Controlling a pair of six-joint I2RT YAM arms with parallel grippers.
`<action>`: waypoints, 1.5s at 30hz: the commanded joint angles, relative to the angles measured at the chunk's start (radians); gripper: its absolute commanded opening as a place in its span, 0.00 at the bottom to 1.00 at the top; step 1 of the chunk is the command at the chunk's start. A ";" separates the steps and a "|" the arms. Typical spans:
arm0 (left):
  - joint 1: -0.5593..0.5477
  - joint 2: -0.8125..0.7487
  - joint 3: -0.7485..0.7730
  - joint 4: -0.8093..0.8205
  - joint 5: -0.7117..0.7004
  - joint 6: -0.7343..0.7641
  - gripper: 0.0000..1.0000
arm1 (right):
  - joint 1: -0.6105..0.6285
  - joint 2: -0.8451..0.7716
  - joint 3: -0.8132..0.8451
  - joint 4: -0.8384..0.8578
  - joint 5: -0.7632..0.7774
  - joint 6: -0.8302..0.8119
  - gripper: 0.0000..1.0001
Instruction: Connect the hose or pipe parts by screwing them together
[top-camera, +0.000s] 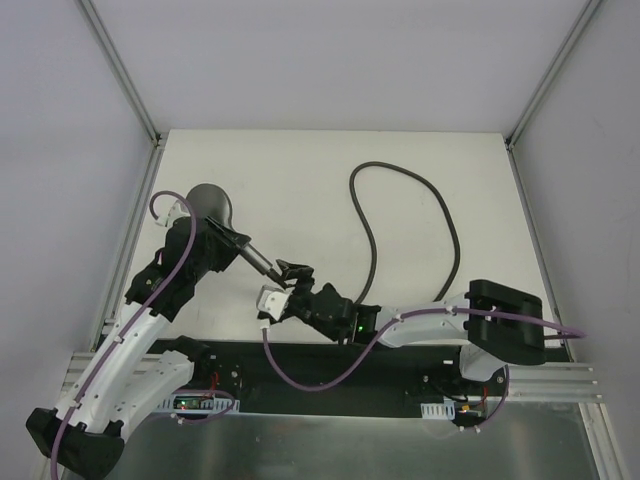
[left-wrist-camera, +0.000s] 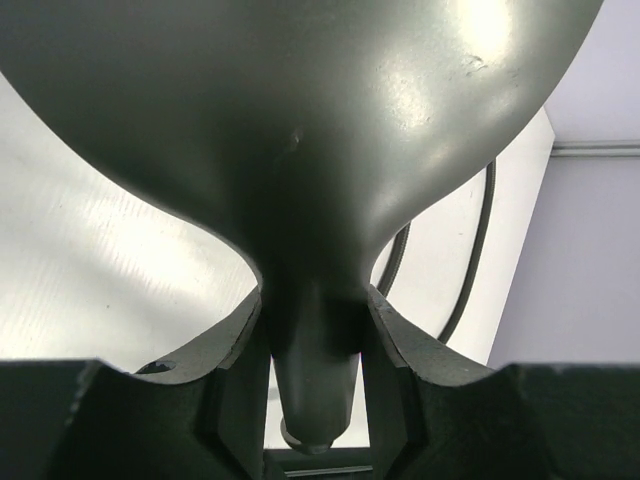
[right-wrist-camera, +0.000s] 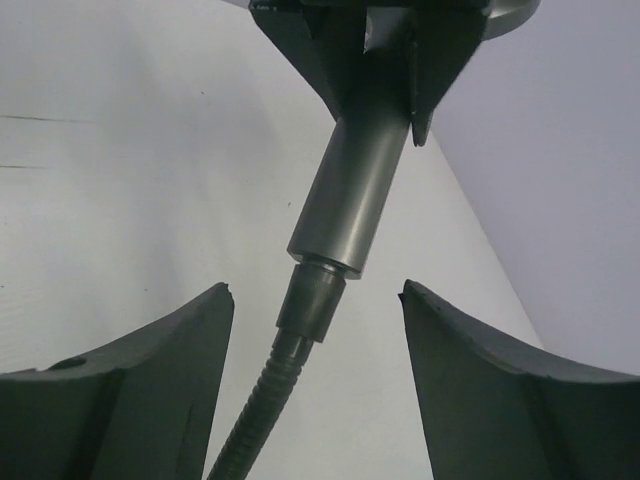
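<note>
The dark grey shower head (top-camera: 210, 203) is lifted at the left of the table, its handle (top-camera: 250, 255) pointing toward the right arm. My left gripper (top-camera: 226, 240) is shut on that handle (left-wrist-camera: 315, 390), just below the round head (left-wrist-camera: 300, 120). The hose's end fitting (right-wrist-camera: 312, 300) sits against the handle's end (right-wrist-camera: 360, 190), with the ribbed hose (right-wrist-camera: 255, 410) trailing down from it. My right gripper (right-wrist-camera: 315, 288) stands open, a finger on each side of the fitting and touching neither. In the top view the right gripper (top-camera: 288, 275) is at the handle's tip, and the hose (top-camera: 440, 215) loops across the table's far right.
The white table (top-camera: 300, 170) is bounded by aluminium frame posts (top-camera: 120, 70) and grey walls. The hose loop (left-wrist-camera: 480, 250) lies to the right of the shower head. Purple robot cables (top-camera: 300, 385) hang over the black base plate (top-camera: 330, 375) at the near edge.
</note>
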 joint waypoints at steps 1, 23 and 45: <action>-0.001 0.007 0.074 -0.046 0.005 -0.041 0.00 | 0.037 0.085 0.088 0.033 0.167 -0.182 0.65; -0.003 -0.273 -0.263 0.387 0.147 0.012 0.00 | -0.217 -0.003 0.129 -0.158 -0.447 0.565 0.01; -0.003 -0.272 -0.382 0.522 0.133 0.086 0.00 | -0.436 -0.015 -0.126 0.263 -0.740 0.932 0.79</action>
